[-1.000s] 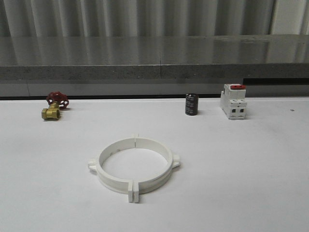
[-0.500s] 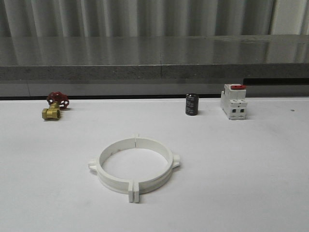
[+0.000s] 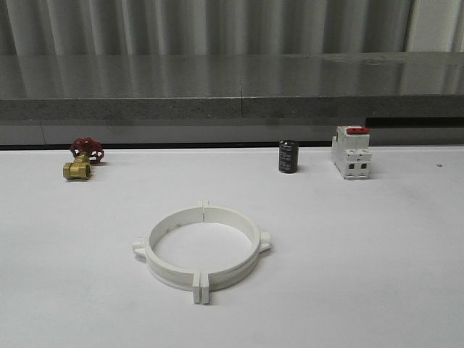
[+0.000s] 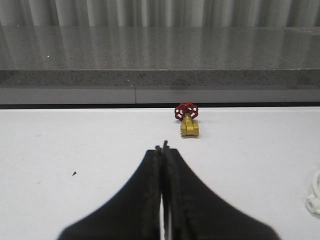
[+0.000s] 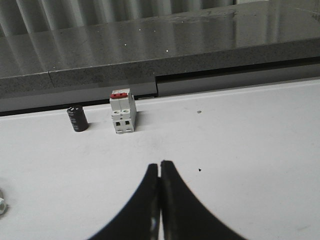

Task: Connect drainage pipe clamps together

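Observation:
The two white drainage pipe clamps (image 3: 202,247) lie on the white table as one closed ring, their flat end flanges meeting at the near and far sides. A small outer tab sticks out on each side. An edge of the ring shows in the left wrist view, the clamps (image 4: 315,196), and a tab of the clamps (image 5: 1,204) in the right wrist view. My left gripper (image 4: 161,148) is shut with nothing in it, above bare table. My right gripper (image 5: 160,164) is also shut and holds nothing.
A brass valve with a red handwheel (image 3: 81,160) sits at the back left. A black cylinder (image 3: 288,156) and a white breaker with a red top (image 3: 351,151) stand at the back right. A grey stone ledge (image 3: 232,87) runs behind the table.

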Robot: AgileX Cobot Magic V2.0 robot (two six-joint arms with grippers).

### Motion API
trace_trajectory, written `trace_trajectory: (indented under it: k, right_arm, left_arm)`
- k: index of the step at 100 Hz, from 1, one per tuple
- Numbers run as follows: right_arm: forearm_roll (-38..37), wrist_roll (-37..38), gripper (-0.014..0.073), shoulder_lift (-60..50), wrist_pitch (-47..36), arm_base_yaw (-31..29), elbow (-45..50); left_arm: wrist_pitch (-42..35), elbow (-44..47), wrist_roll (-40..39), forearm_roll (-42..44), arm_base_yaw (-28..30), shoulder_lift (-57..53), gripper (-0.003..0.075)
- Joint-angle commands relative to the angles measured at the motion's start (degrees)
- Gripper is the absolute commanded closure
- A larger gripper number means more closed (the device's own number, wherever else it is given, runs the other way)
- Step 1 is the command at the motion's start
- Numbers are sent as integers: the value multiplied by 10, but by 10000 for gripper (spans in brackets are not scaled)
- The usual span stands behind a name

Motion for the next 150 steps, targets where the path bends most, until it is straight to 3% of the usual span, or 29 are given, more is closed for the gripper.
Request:
trace_trajectory:
  k: [1,53,150]
  right_arm:
    - [-8,0,662,-12,-46,-4,-8]
    - [-8,0,662,-12,-45,-4,-8]
    - [-8,0,662,-12,-45,-4,-8]
  left_arm:
    - [-55,-5,0,-5,10,-22,740]
    - [-101,31,0,-12,11,-21,740]
    - [-101,31,0,-17,11,-21,740]
